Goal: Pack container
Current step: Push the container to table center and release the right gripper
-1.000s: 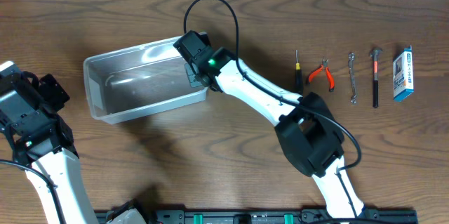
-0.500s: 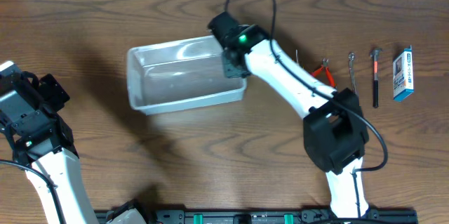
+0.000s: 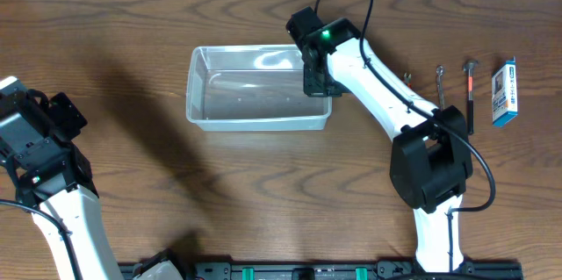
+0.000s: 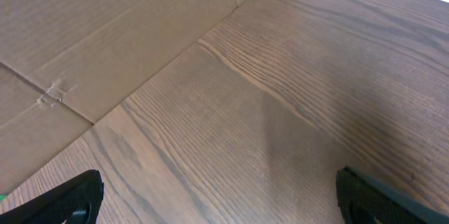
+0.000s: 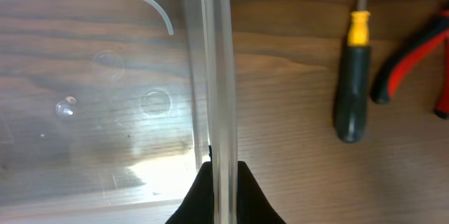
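Note:
The container point(image 3: 247, 96), a clear plastic bin, lies empty at the middle of the table. My right gripper point(image 3: 318, 79) is shut on its right wall. In the right wrist view the rim point(image 5: 217, 76) runs straight up between the two black fingers point(image 5: 224, 182). A black screwdriver with a yellow collar point(image 5: 350, 90) and red-handled pliers point(image 5: 414, 48) lie just right of the container. My left gripper point(image 4: 217, 196) is open and empty over bare wood at the far left.
A wrench point(image 3: 441, 96), a hammer point(image 3: 470, 96) and a small blue-and-white box point(image 3: 504, 92) lie in a row at the right. My right arm hides the screwdriver and most of the pliers from above. Cardboard point(image 4: 105, 34) borders the table on the left.
My right gripper has dragged the container to the right, toward the tools, and turned it square to the table edge. The left arm has not moved.

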You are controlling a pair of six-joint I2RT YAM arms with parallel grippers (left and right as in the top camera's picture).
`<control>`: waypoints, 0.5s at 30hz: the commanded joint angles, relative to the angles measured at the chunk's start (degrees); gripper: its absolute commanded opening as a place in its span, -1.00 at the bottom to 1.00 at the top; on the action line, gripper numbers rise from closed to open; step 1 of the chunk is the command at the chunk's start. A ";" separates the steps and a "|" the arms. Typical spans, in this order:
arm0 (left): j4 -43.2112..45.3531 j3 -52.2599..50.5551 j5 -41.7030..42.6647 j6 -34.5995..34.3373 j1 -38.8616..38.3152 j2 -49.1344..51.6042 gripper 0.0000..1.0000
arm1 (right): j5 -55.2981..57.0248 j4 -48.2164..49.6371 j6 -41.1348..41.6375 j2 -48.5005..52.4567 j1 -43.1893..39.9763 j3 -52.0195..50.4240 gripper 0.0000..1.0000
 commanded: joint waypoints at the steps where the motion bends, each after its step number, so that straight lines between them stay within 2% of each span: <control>1: 0.02 1.01 -0.46 0.81 0.28 0.31 0.96 | 6.16 -1.92 0.74 -0.11 -2.25 -0.55 -0.95; 11: 0.02 1.01 -0.46 0.79 0.28 0.31 0.96 | 6.75 -1.88 0.72 -0.11 -7.19 -3.50 -0.97; 15: 0.02 1.01 -0.46 0.79 0.28 0.31 0.96 | 6.80 -1.16 0.44 -0.11 -7.19 -4.81 -0.81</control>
